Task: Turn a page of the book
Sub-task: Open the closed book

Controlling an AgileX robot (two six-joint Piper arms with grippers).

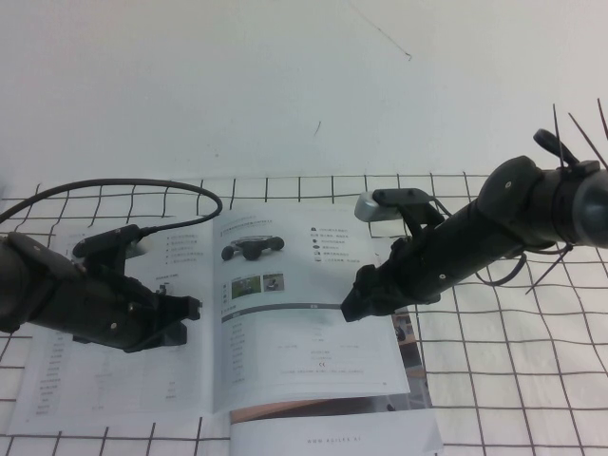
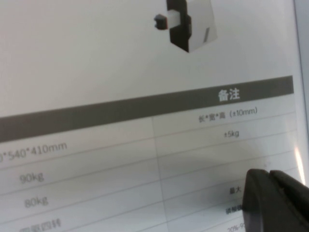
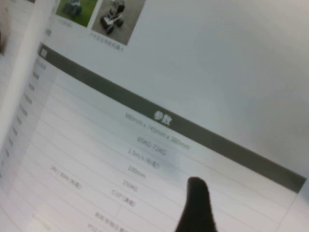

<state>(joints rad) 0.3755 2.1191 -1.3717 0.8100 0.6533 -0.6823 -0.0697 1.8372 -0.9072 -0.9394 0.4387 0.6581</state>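
Two grippers work the open book [image 1: 237, 380] on the gridded table [image 1: 513, 380]. Left gripper [image 1: 190, 309] rests on the left sheet; its jaw is closed. Right gripper [image 1: 349, 306] hovers wide open and empty above the page [image 1: 304, 332], which lies flat on the right. This page is thin, glossy, slippery and floppy; lift it at its free outer edge. No containers present.

Book [image 1: 285, 313] bottom cut off, table text unreadable in the high view.

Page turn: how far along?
Done: book lies open, left pincer low over its left sheet. In hand: right pincer, open, low over the page with the black vehicle; contact unclear. Left: lift the page and flip it; it still lies flat.
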